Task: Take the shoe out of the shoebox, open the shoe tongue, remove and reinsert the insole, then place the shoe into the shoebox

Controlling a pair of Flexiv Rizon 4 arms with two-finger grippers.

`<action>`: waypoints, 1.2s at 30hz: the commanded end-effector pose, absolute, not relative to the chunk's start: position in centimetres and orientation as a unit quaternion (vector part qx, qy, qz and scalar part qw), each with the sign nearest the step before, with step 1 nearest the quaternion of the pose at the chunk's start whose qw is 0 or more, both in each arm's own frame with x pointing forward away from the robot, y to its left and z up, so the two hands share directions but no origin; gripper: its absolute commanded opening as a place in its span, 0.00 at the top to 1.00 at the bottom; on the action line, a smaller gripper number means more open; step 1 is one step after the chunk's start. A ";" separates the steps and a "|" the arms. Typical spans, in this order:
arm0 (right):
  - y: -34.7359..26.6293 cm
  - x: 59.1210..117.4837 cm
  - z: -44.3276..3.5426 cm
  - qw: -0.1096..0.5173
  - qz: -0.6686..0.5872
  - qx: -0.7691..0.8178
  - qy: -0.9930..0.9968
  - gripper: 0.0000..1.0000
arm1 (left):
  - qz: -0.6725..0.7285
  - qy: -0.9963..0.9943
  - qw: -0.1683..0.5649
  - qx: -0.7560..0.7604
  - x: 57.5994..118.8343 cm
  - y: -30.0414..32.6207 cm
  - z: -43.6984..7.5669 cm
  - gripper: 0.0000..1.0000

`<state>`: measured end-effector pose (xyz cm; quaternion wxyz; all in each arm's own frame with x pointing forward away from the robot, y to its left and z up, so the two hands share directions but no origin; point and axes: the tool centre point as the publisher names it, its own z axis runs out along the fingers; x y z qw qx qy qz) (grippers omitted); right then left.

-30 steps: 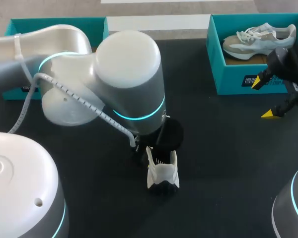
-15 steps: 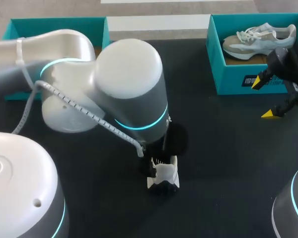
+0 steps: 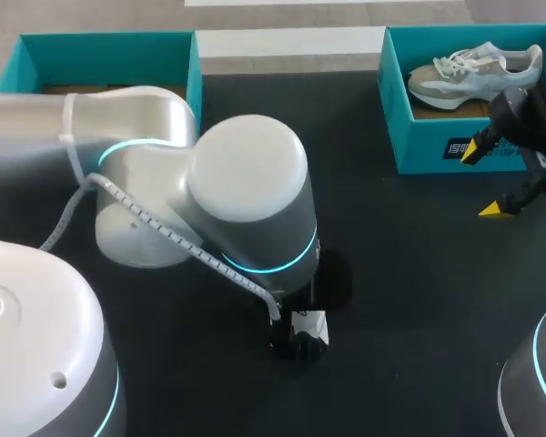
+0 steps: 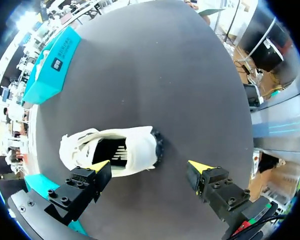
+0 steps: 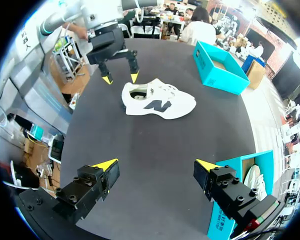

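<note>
Shoe [image 4: 110, 152] sits on the dark worktop [image 4: 155, 75] right beneath your left claw [image 4: 150, 166], and that claw is spread wide. One yellow tip hangs at the shoe's side edge by the opening, the other over bare worktop out past the heel. Touching the shoe or just above it? Just above it. Down in the opening there's white print on the dark insole [image 4: 115, 150], too small to read. Your right wrist view has the white shoe standing on its sole, with a dark logo mark [image 5: 157, 105] on its side.

The head view is rough: your left arm [image 3: 246, 200] covers nearly all of the shoe, and only a white sliver pokes out.

Your right claw [image 3: 481, 181] hangs with its fingers apart, gripping nothing, in front of the right shoebox [image 3: 396, 118]. The label [image 3: 460, 148] on that box's front wall is partly behind the claw and unreadable. A second shoe [image 3: 473, 73] lies inside. The left shoebox [image 3: 105, 45] is partly cut off by your arm.
</note>
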<state>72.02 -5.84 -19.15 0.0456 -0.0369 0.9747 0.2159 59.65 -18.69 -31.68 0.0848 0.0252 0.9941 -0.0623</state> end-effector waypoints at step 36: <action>-5.8 72.1 -19.2 0.045 0.215 -0.037 0.975 0.00 | -0.031 0.999 -0.018 0.028 60.1 -19.6 -39.6 1.00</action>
